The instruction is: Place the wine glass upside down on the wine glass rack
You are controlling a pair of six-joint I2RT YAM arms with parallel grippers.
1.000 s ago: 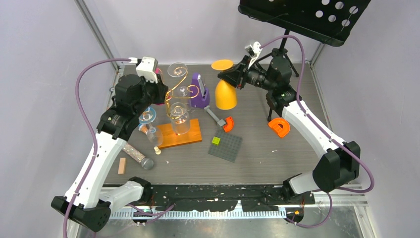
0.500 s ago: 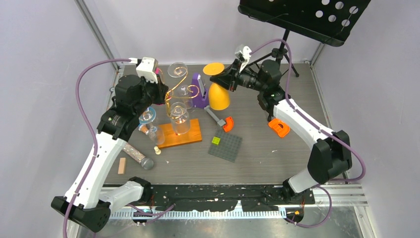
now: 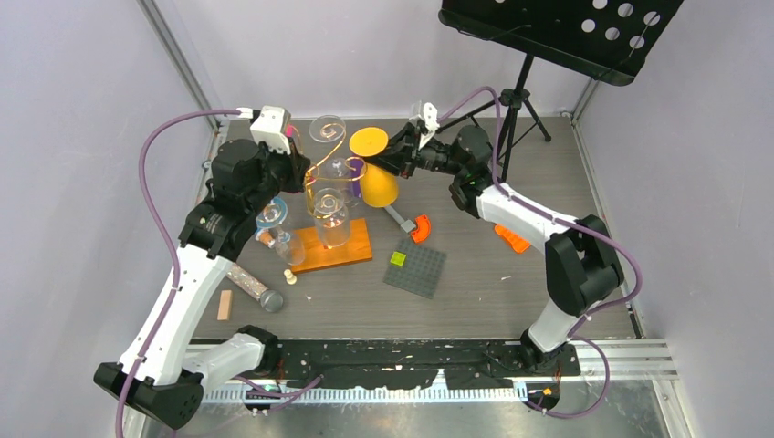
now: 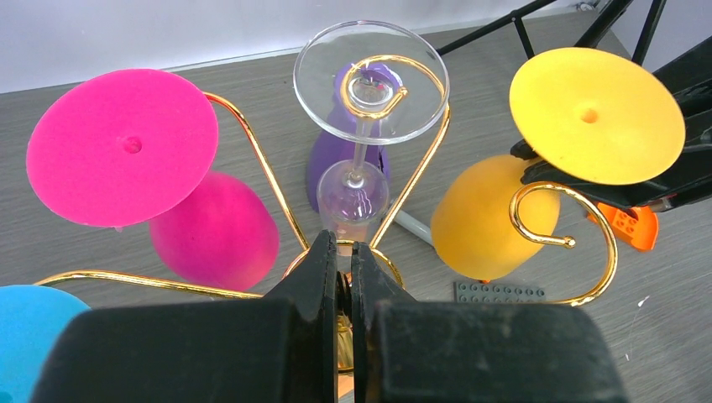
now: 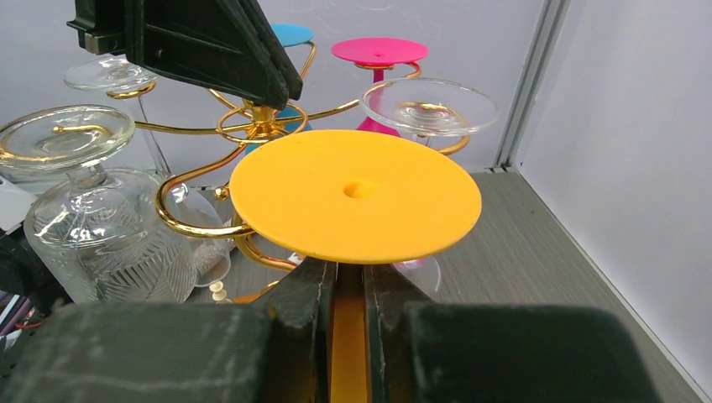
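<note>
Within right hand [image 5: 347,281], wine glass [image 5: 355,206] stem

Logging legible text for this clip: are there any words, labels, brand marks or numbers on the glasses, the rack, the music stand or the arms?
None: no readable text shows in any of the three views.
The yellow wine glass, the gold rack and the music stand are plain, and the arms show no legible marking.

Bright colours against grey

Yellow-orange wine glass [image 5: 355,195]; pink glass [image 4: 122,143], blue glass [image 4: 25,323], clear glass [image 4: 369,80]; gold wine glass rack [image 5: 260,117] on its orange base [image 3: 354,248]; grey, wood-grained worktop [image 3: 511,292].
</note>
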